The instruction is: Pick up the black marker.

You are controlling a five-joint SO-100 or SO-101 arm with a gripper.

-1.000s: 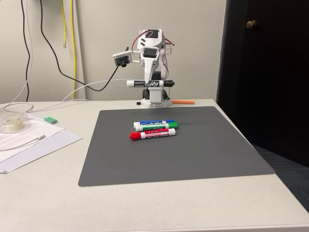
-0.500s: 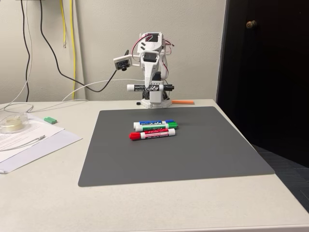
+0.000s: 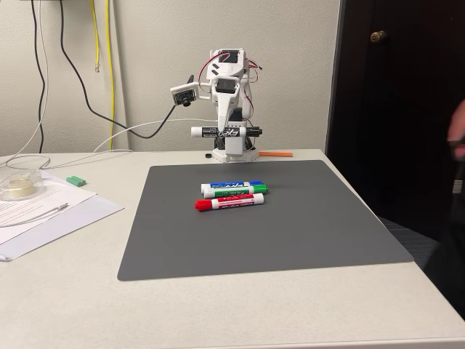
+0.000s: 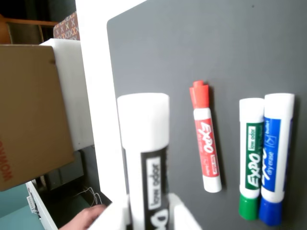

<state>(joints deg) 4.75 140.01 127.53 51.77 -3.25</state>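
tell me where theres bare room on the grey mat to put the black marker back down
The grey mat is bare across its whole near half, in front of the red marker, and along its right side toward the table edge. Its left strip beside the papers is free too. It is crowded mid-mat, where the red, green and blue markers lie close together.

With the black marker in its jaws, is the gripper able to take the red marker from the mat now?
Probably not yet. The gripper is shut on the black marker, held high above the mat. The red marker lies uncovered at the near side of the row, but the jaws are occupied.
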